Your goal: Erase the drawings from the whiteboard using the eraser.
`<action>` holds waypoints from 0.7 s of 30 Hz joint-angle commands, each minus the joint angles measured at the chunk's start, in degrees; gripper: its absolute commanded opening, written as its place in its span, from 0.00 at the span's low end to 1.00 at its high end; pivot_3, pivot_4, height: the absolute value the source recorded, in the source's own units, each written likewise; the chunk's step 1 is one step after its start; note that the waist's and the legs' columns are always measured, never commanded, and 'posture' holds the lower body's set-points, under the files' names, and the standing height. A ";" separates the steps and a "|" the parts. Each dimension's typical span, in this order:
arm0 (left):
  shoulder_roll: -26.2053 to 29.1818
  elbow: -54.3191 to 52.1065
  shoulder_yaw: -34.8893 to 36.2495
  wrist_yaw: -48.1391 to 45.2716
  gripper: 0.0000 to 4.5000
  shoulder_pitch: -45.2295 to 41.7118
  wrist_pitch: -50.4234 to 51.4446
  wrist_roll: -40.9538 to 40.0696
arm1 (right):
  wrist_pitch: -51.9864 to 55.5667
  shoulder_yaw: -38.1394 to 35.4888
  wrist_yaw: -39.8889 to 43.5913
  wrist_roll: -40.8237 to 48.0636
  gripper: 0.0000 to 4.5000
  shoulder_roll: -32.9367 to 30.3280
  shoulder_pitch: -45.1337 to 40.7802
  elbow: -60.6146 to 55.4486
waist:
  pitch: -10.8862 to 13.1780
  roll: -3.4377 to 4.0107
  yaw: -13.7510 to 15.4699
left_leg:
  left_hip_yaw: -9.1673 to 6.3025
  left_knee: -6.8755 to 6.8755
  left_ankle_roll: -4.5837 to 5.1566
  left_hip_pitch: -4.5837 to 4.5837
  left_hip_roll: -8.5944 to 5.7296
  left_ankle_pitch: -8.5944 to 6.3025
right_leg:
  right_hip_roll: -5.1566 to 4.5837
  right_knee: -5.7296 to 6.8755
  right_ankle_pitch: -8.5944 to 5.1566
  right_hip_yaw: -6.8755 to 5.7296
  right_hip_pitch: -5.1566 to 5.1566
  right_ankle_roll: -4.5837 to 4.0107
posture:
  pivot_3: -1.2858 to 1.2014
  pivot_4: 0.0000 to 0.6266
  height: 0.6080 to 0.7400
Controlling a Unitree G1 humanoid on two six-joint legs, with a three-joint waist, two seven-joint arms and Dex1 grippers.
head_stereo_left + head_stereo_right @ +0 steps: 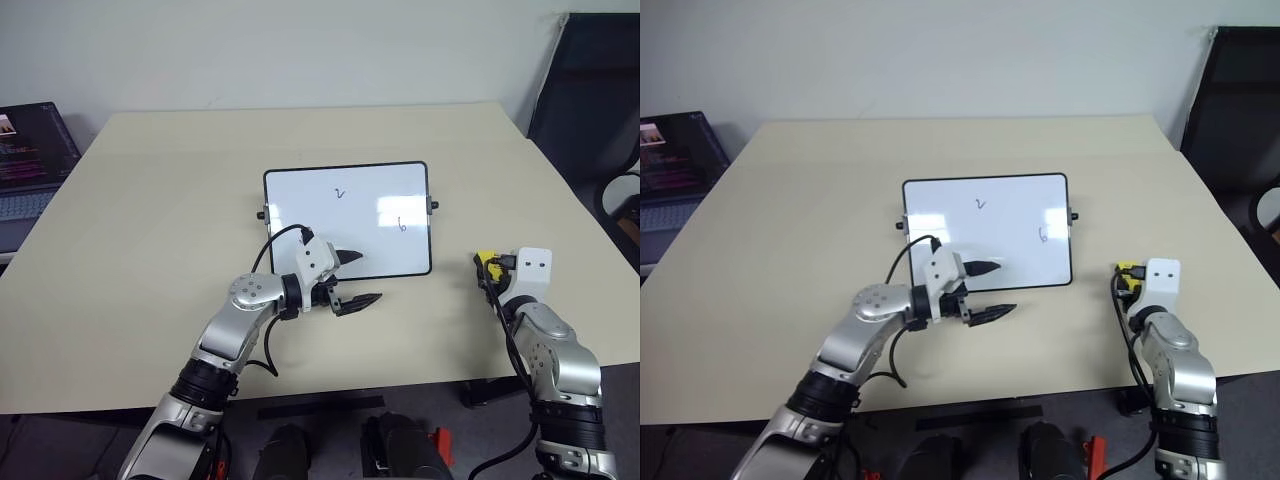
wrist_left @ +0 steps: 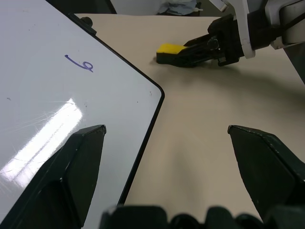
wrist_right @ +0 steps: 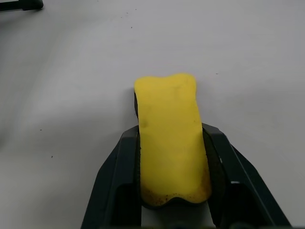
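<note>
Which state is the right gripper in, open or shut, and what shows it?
Shut on the eraser: in the right wrist view the right gripper's two black fingers press against both sides of the yellow block.

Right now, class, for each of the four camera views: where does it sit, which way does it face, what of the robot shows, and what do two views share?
Left eye view: on the head, facing forward and down over the table and whiteboard; both arms show.
Right eye view: on the head, same scene, same arms.
Left wrist view: along the open left gripper, across the whiteboard's corner.
Right wrist view: along the right gripper, shut on the eraser.
Shared: both wrist views show the yellow eraser.
</note>
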 commanded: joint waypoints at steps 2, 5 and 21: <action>-0.20 -2.32 0.95 0.27 1.00 -0.72 -1.59 -0.08 | -1.25 -1.29 -0.30 0.17 0.29 -0.31 -0.42 -1.00 | 0.00 0.00 0.00 | 0.00 0.00 0.00 0.00 0.00 0.00 | 0.00 0.00 0.00 0.01 0.00 0.00 | 0.52 0.24 1.00; -0.32 -2.11 1.75 2.43 1.00 -0.64 -2.76 0.96 | -2.50 -0.64 0.68 -0.31 0.29 -1.25 -0.09 -2.80 | 0.00 0.00 0.01 | 0.00 0.00 0.00 0.00 0.00 0.00 | 0.00 0.00 0.00 0.00 0.00 0.00 | 0.52 0.24 1.00; -4.81 -2.86 0.61 15.81 1.00 2.70 -5.57 9.64 | -21.74 7.29 7.33 -4.03 0.29 -1.19 -0.53 -5.00 | 0.00 0.00 0.02 | 0.01 0.01 0.00 0.01 0.00 0.00 | 0.00 0.01 0.01 0.02 0.00 0.02 | 0.52 0.24 1.00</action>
